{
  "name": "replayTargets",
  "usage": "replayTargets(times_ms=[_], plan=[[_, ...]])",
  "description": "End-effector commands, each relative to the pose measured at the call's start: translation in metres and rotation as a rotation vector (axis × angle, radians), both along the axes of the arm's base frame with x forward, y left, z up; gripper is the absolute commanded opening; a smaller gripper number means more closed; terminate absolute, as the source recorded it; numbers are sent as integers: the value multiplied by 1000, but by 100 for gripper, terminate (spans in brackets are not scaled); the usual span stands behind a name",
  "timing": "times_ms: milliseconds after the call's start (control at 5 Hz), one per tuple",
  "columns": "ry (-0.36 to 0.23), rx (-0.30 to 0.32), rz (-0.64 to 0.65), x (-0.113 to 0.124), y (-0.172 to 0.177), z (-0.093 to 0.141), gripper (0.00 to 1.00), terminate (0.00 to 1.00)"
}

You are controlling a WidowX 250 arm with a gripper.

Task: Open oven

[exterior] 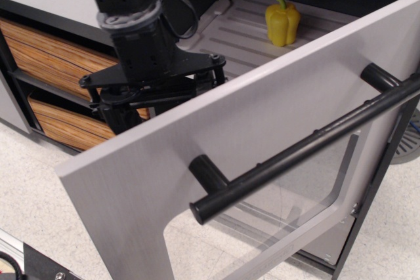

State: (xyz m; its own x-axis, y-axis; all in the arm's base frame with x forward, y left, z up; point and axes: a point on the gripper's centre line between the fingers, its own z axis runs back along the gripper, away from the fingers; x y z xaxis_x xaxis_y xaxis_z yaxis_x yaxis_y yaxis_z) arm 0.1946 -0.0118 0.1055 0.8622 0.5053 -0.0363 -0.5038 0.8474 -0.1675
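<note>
step: oven [197, 155] door swung well down toward near side, handle [308, 152] near-right | my gripper [154, 93] sits behind the door's far-left top edge, jaw state I cannot tell | yellow pepper [282, 21] on the far rack | next: press door fully down, then pull clear

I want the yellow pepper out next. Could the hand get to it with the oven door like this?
Probably yes: the oven door is swung well down, and the yellow pepper sits exposed on the rack, with the hand at the door's top edge nearby.
</note>
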Motion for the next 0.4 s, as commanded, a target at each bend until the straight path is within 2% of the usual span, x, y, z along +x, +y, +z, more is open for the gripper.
replayTargets(times_ms=[0, 200], plan=[[-38, 4, -3, -6, 16, 14, 100, 0], [-38, 4, -3, -6, 16, 14, 100, 100]])
